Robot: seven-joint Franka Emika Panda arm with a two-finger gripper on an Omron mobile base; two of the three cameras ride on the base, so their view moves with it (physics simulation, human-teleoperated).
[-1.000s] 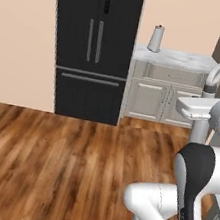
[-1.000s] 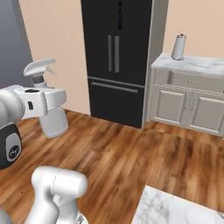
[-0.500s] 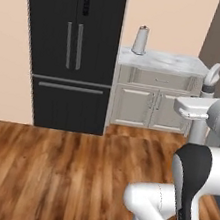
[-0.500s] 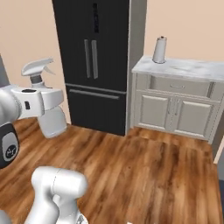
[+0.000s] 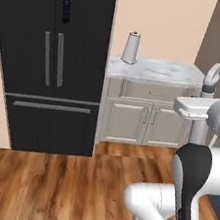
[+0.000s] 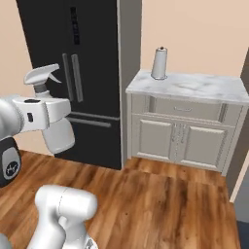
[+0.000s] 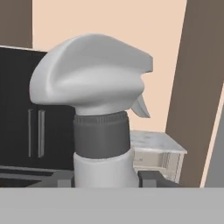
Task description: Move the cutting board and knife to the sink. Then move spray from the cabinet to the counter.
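Our gripper (image 7: 105, 177) grips the spray (image 6: 54, 121); what's left, we judge, is setting it on the counter (image 6: 194, 85).

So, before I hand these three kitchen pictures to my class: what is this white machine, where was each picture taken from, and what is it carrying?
It is a white robot arm on a driving base, in a rendered kitchen. Two pictures come from cameras on the base, behind the arm to its left and right. The third comes from a camera on its hand. The gripper is shut on the spray, seen close up in the hand view. Ahead stand a black fridge and the counter, with a paper-towel roll on it.
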